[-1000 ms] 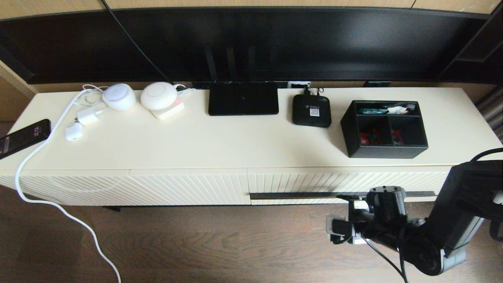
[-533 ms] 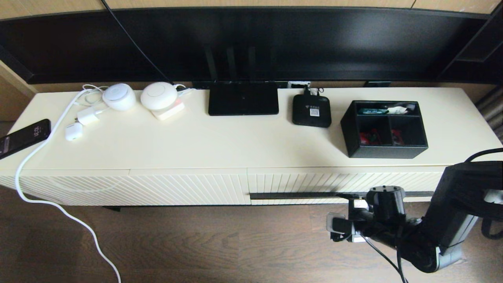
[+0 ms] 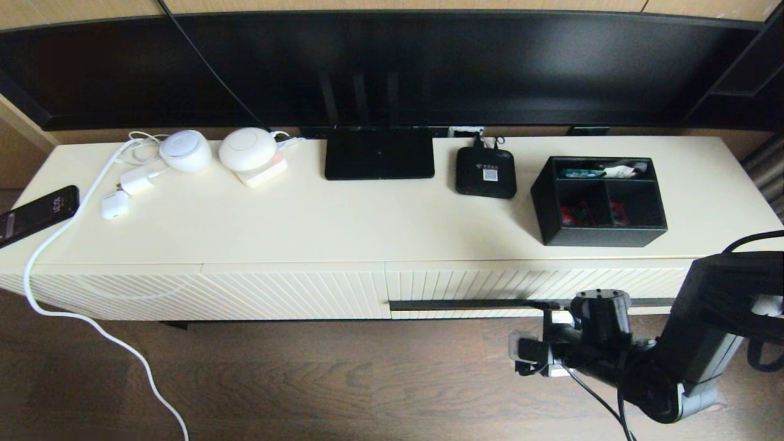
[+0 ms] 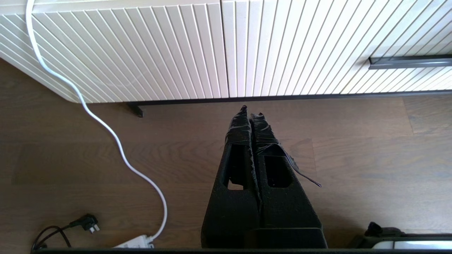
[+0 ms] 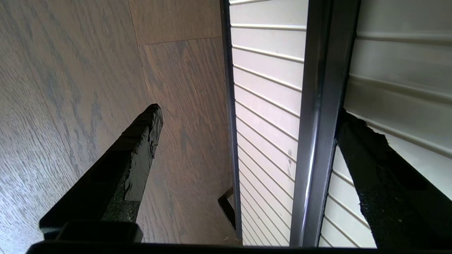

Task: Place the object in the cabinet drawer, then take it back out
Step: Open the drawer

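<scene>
Box (image 3: pixel 599 202): on the cabinet top, red and teal bits inside.
Drawer (image 3: pixel 490 283): closed.
Right gripper (image 5: pixel 247 120): fingers apart, straddling the handle (image 5: pixel 317 123).
Left gripper (image 4: pixel 251 112): fingers together, over the floor.

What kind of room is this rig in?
Probably a home living room: a low cream cabinet on wood flooring, a large dark screen behind it, and a router and phone on top.
</scene>
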Available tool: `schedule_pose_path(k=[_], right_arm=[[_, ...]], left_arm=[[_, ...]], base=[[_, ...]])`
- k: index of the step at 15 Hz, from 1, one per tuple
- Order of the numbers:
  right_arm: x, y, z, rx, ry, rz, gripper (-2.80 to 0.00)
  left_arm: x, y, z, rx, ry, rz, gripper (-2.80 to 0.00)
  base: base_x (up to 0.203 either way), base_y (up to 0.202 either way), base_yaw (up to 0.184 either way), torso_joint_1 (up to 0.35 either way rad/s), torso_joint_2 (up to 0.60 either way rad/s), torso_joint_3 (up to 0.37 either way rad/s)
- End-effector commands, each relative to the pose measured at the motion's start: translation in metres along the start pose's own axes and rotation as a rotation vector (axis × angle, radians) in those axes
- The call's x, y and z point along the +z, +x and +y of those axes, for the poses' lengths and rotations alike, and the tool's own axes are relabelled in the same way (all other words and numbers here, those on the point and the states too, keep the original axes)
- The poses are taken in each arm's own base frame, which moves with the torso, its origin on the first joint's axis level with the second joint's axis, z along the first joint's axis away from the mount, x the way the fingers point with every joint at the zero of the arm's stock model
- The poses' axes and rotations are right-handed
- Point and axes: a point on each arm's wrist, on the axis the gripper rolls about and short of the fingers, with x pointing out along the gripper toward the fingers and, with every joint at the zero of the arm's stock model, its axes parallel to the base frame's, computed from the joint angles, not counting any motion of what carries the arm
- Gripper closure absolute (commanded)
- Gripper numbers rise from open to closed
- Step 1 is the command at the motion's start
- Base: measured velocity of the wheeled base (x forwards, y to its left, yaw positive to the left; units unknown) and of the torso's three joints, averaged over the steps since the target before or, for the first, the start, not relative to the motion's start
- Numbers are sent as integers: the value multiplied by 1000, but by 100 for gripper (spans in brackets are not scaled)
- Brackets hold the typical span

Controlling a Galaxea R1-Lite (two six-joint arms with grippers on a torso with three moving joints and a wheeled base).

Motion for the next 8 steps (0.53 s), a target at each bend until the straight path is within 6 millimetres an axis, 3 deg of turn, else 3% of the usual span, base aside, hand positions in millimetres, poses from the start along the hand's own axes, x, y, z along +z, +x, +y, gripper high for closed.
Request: schedule_pose_path(k=[1, 8], right_arm=[[-2, -4, 10, 35, -7, 7, -280], [-8, -16, 35, 136, -3, 31, -280]], left_arm=[[0, 0, 0, 0, 0, 1, 0], [0, 0, 0, 0, 0, 0, 0]], base=[[0, 0, 0, 0, 0, 0], [0, 0, 0, 0, 0, 0]])
